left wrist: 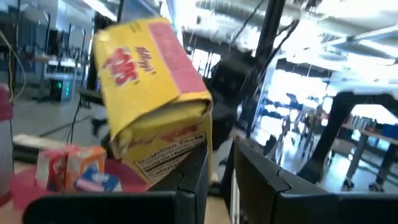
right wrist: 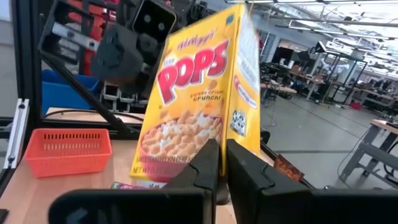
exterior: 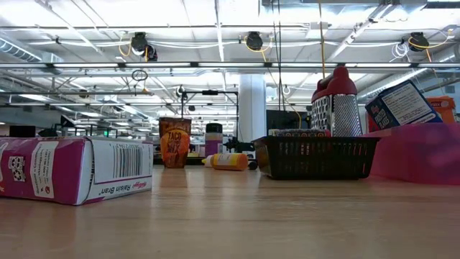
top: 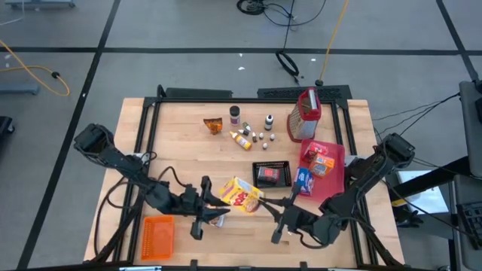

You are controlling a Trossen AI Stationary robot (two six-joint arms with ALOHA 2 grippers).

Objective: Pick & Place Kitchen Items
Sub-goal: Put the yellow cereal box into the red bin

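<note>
Over the wooden table's (top: 188, 143) near edge, only our right gripper (top: 277, 212) clamps the yellow Pops box (top: 241, 195), its long axis roughly upright.

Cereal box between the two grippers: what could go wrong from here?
1. The cereal box hangs tilted above the table, and the right gripper seems to hold only a lower corner, so it may twist or slip out.
2. The right gripper is shut at the box's bottom edge. If it squeezes harder, the cardboard could crumple or tear.
3. If dropped, it could hit the purple box lying nearby.
</note>
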